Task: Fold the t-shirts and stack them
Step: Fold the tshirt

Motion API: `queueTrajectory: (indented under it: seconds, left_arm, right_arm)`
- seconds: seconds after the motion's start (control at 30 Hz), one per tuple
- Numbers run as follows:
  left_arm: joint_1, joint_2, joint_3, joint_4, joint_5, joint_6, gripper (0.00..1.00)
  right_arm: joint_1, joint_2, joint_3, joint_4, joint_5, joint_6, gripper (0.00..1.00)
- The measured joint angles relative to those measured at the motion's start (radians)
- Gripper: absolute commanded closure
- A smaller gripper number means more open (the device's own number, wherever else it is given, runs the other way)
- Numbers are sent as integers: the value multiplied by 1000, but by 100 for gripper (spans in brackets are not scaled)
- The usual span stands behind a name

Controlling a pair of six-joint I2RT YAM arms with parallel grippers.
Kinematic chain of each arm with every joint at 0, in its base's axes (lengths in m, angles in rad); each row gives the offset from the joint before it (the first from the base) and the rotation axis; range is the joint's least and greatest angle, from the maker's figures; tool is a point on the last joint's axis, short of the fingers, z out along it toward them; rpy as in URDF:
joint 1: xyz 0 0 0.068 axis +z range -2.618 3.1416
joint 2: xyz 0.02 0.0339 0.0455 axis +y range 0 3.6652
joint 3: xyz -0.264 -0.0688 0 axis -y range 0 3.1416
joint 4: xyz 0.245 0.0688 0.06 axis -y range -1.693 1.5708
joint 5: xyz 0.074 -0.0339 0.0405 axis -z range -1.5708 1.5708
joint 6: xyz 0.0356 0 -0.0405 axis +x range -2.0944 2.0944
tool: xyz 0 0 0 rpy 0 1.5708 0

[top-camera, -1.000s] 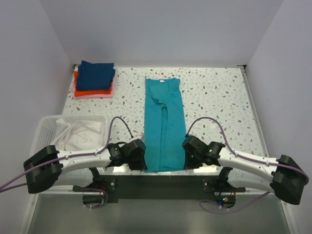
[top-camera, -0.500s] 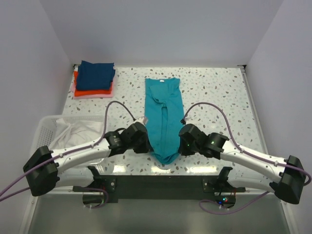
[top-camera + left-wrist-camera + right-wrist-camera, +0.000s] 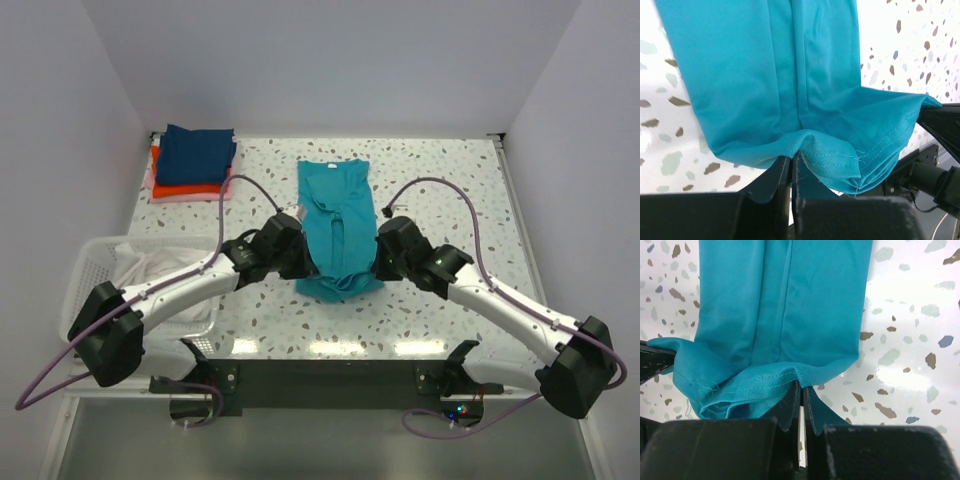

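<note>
- Table (image 3: 450, 190): white speckled top. It carries every item listed below.
- Left arm (image 3: 190, 290): reaches from the near left corner to the left edge of the teal t-shirt (image 3: 335, 215). The wrist view shows the left arm's jaws pressed together on the stitched hem at the near left corner of the teal t-shirt (image 3: 765, 75), with cloth pinched between the black fingers.
- Right arm (image 3: 500, 300): reaches from the near right corner to the right edge of the same garment. The right arm's jaws are clamped on the hem at the near right corner of the teal t-shirt (image 3: 790, 300), with only a thin slit between the fingers.
- Teal t-shirt: in the middle of the table, folded lengthwise into a narrow strip. The collar end lies flat on the far side. The near hem is held up off the table between the two arms, above the strip, and the cloth below it bulges in a loose fold toward the near edge.
- White slatted basket (image 3: 95, 262): at the near left of the table, with white cloth (image 3: 165, 275) inside.
- Folded stack at the far left corner, well apart from the teal garment: navy t-shirt (image 3: 200, 152) on top, orange-red t-shirt (image 3: 190, 188) beneath it, and pink t-shirt (image 3: 185, 197) at the bottom with only its edge showing.
</note>
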Motion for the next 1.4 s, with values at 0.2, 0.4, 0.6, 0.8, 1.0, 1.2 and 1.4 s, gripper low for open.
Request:
queueTrajectory:
  seconds: [0.2,0.4,0.6,0.8,1.0,1.2,1.4]
  left_arm:
    - [75,66,66,0,19,45,100]
    - [144,124,129,-2,29,85,100]
    - [184,192,211,-8,30,119,100]
    - [219,252,261,-10,42,145,100]
    - [259,304,306,-12,66,164,100]
    - [298,373,346,-11,101,182,100]
    - [326,448,381,-10,127,201,100]
  right_arm:
    - [-61,63,65,29,-20,-48,100]
    - [-127,130,118,55,-47,-87,100]
    - [-167,206,165,79,-81,-111,100]
    - [-216,257,212,94,-119,-130,100]
    - [-263,320,256,103,-155,-148,100]
    - [-301,406,301,121,-204,-166,100]
    - [-322,493,348,133,-233,-175,100]
